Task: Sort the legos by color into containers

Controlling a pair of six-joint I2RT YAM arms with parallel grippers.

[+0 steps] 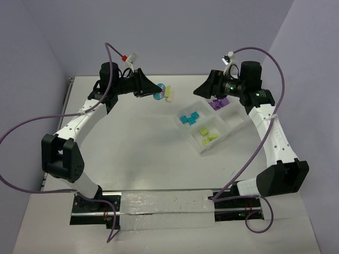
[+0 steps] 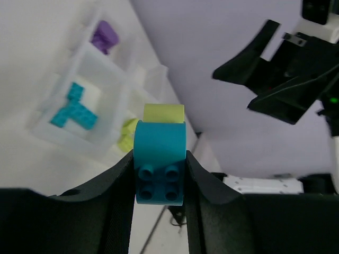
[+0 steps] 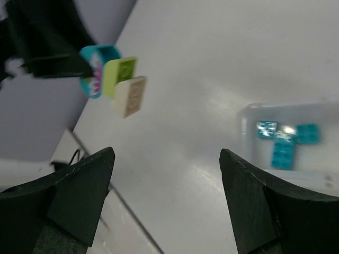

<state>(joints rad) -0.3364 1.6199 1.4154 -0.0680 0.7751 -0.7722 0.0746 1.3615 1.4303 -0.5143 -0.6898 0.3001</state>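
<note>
My left gripper (image 1: 157, 91) is shut on a stack of bricks (image 1: 165, 93) and holds it high above the table's far middle. The stack is a cyan brick (image 2: 159, 168), a lime brick (image 2: 164, 112) and a cream one (image 3: 130, 96). The jaws pinch the cyan brick. My right gripper (image 1: 202, 89) is open and empty. It faces the stack from the right with a gap between, its jaws wide apart in the right wrist view (image 3: 167, 154). The clear tray (image 1: 233, 123) holds cyan bricks (image 1: 189, 117), purple bricks (image 1: 217, 103) and lime bricks (image 1: 206, 134) in separate compartments.
One tray compartment (image 1: 236, 118) at the right shows no bricks. Purple cables loop over both arms. Walls stand close behind the table (image 1: 132, 148) and to its right.
</note>
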